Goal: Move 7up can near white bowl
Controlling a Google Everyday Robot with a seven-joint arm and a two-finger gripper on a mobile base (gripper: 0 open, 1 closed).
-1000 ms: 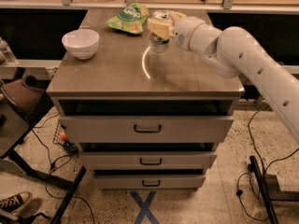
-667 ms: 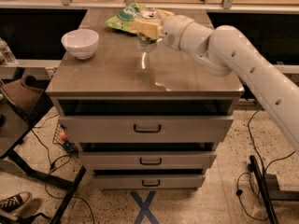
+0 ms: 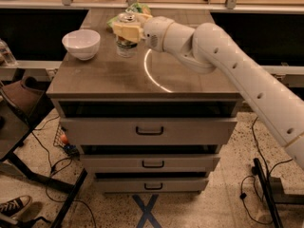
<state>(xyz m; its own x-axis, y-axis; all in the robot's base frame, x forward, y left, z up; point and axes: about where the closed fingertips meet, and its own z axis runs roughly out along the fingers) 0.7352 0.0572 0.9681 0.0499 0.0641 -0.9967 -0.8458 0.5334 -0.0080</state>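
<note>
Toward the far edge of the counter (image 3: 104, 77), a little left of its middle, the end effector (image 3: 126, 31) has its yellowish fingers (image 3: 133, 31) clamped on the upper part of the 7up can (image 3: 126, 49). The can stands upright, its silver top showing just above the fingers and its pale lower body with green marks showing below them. Its base is at the counter surface or barely above it; I cannot tell which.

The white bowl (image 3: 81, 42) sits upright near the far-left corner, close to the left edge. The can is to its right, near but apart from it, with a strip of bare counter between them.

The white arm (image 3: 228, 65) reaches in from the right side and crosses over the counter's right edge. Its rounded wrist housing is just to the right of the can.

Behind the can and end effector, at the far edge, part of a green chip bag (image 3: 137, 7) shows — most of it is hidden by them. A thin bright arc of glare (image 3: 148, 72) curves across the middle of the counter top.

Below the near edge, the front carries three drawers (image 3: 149, 130), each with a dark handle. On the speckled floor lie a blue tape cross (image 3: 146, 212) in front of the drawers, loose cables (image 3: 57, 167) to the left, and a sneaker (image 3: 13, 205) at the lower left.
</note>
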